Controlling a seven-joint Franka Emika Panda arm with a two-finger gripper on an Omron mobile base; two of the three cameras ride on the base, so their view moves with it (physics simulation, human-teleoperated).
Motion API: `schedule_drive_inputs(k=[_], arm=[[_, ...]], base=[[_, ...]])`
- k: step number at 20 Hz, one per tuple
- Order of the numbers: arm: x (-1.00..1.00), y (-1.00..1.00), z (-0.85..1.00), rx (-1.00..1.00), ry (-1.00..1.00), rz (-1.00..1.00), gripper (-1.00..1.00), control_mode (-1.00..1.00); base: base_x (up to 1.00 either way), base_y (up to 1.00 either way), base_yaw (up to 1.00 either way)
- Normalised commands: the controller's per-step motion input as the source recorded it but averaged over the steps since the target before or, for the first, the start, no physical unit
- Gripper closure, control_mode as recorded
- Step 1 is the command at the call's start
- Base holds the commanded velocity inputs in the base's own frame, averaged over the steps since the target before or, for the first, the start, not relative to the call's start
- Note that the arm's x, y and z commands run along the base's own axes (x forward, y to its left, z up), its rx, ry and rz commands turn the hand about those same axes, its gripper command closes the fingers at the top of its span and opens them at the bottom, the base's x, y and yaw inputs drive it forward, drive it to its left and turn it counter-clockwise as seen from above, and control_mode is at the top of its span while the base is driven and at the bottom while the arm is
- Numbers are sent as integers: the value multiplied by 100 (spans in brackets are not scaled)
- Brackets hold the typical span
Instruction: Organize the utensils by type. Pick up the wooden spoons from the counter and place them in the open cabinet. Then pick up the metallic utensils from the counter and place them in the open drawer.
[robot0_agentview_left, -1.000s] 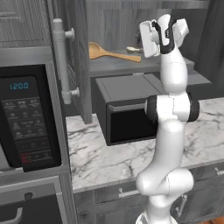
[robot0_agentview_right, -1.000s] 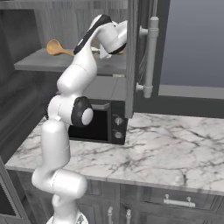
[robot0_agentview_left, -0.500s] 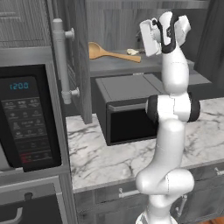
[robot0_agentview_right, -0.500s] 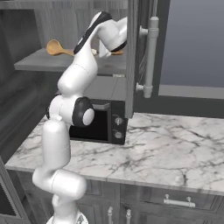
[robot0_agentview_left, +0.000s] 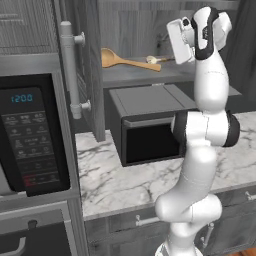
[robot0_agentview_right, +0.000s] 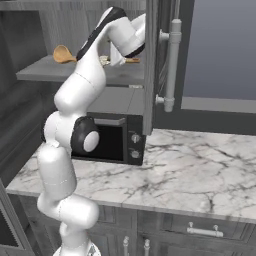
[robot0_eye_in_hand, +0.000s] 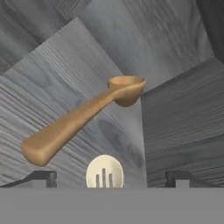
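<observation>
My arm rises from the base in front of the marble counter (robot0_agentview_left: 107, 182), bends at the dark elbow joints level with the black microwave (robot0_agentview_left: 145, 125), then reaches straight up so that my hand sits at the mouth of the open cabinet (robot0_agentview_left: 92, 75), level with its shelf (robot0_agentview_right: 60, 75). My wrist is folded over, turning the gripper (robot0_eye_in_hand: 109, 177) in toward the shelf. My finger tips (robot0_eye_in_hand: 41, 177) stand wide apart and hold nothing.

On that shelf lies the long tan wooden spoon (robot0_agentview_left: 122, 60), its round bowl (robot0_eye_in_hand: 127, 89) toward the back wall of the cabinet and its handle running out toward the shelf's front edge. The shorter spoon's pale slotted bowl (robot0_eye_in_hand: 105, 173) lies on the same shelf, just beside the long spoon's handle end and between my two finger tips, apart from both. From the left base view this pale bowl (robot0_agentview_left: 153, 59) sits right by my hand, near the tip of the long spoon's handle.
</observation>
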Motion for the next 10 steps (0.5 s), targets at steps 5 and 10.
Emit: schedule_drive_inputs(k=[5,10], arm=[[-93,20,0,0,-6,-26,-100,-100],[-100,20,-2,0,-1,-35,-100,-100]], base=[[0,0,0],[0,0,0]])
